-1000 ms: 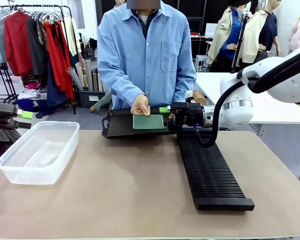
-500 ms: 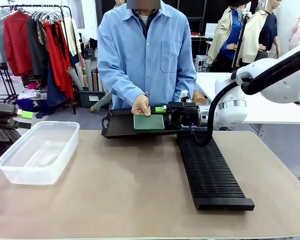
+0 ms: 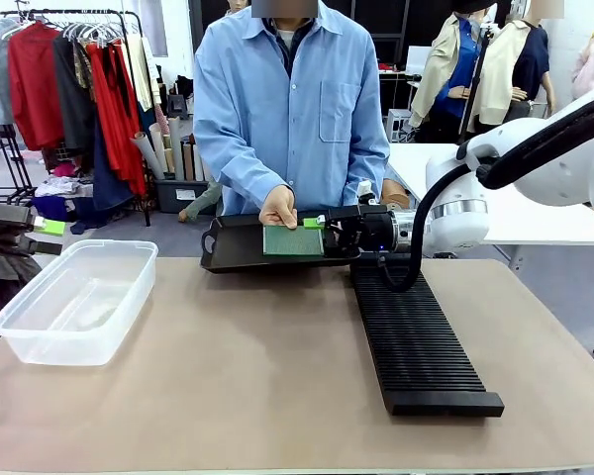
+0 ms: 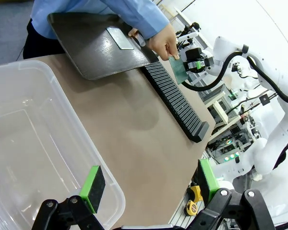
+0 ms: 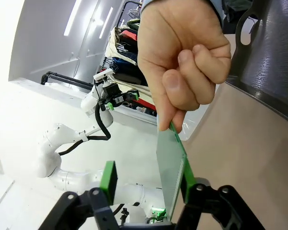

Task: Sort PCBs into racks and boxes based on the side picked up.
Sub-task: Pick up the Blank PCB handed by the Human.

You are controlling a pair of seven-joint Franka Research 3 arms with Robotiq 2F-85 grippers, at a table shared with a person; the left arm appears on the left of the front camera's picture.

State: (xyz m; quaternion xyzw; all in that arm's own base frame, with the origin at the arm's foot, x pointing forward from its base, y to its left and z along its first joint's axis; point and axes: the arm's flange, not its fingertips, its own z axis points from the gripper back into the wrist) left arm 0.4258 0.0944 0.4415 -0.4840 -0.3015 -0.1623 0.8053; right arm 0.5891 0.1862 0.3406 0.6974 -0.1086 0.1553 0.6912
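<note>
We see our right gripper (image 5: 147, 176) with its jaws apart around a thin square green circuit board (image 5: 170, 167); one green pad sits at the board's face and the other stands clear. A person's hand (image 5: 182, 62) pinches the board's top edge, holding it upright over the flat black tray (image 3: 233, 255). Our left gripper (image 4: 150, 178) hangs wide open, holding nothing, above the clear plastic tub (image 3: 54, 346).

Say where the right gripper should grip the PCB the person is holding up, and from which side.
Grip the PCB by its free edge, opposite the corner the person's hand pinches. It is held upright, thin and flat, so come edge-on from the right gripper's side, one pad on each face.
</note>
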